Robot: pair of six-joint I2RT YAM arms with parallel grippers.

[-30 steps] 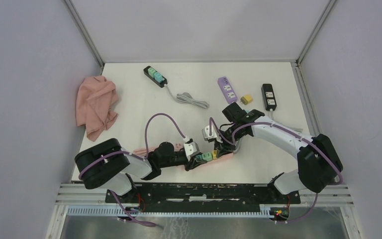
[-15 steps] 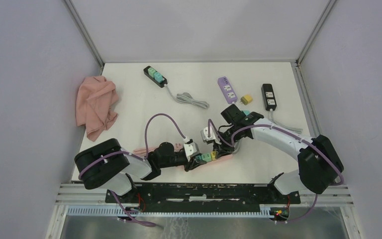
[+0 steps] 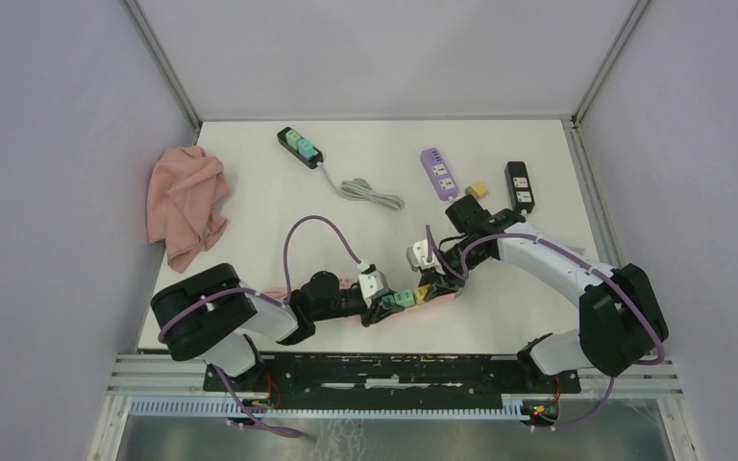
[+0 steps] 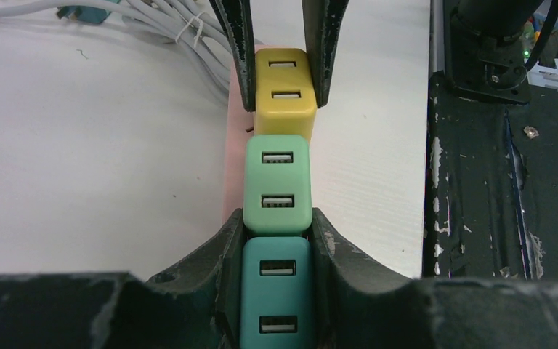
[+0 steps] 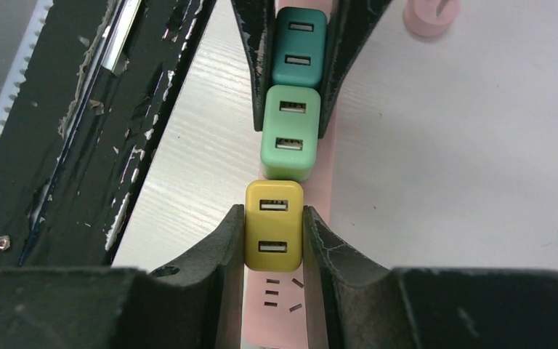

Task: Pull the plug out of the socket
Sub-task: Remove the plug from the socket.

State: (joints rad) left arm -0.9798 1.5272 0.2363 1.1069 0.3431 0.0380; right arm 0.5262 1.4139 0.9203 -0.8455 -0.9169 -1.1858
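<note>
White counter [image 3: 250, 230] in a grey-walled booth, with both hands working at the pink power strip [image 5: 280, 320] near the front edge.
R hand [image 5: 274, 214] is pinching the yellow plug [image 5: 274, 227], bare socket slots [image 5: 280, 292] showing just beside it. L hand [image 4: 276, 222] is clamping the dark teal plug [image 4: 276, 298], w/ the light green plug [image 4: 277, 185] sitting btwn the two.

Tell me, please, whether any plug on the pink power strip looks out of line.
Yes: the yellow plug, clamped in the right tool, sits offset sideways from the row of the light green plug and dark teal plug on the pink strip; bare socket slots show by it.
</note>
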